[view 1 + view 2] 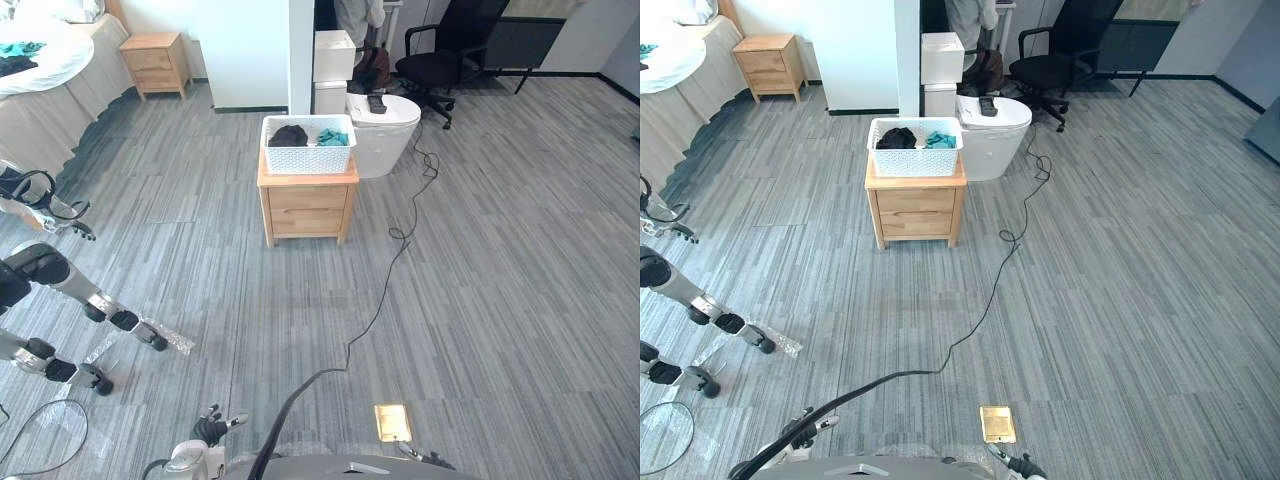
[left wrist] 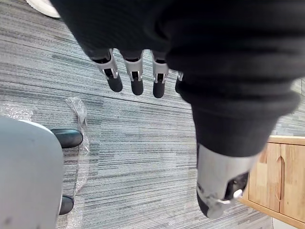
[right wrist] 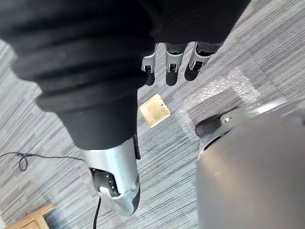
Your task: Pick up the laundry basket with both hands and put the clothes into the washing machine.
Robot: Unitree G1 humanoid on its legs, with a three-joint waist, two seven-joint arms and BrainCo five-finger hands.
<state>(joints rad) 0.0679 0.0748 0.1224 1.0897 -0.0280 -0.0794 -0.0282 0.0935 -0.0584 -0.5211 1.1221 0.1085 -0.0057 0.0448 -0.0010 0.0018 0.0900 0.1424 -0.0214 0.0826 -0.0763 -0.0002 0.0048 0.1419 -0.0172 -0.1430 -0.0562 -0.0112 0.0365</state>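
A white laundry basket stands on a wooden nightstand across the floor, ahead of me. Dark clothes and teal clothes lie in it. Just right of the nightstand and slightly behind it sits a white rounded machine with a black remote on top. My left hand hangs low at my side over the grey floor, fingers straight, holding nothing. My right hand hangs the same way on the other side, open and empty. Both hands are far from the basket.
Castored legs of a stand with clear wrap lie on the floor at left. A brass floor plate sits near my right side. A black office chair, a second nightstand, a bed and a seated person line the back.
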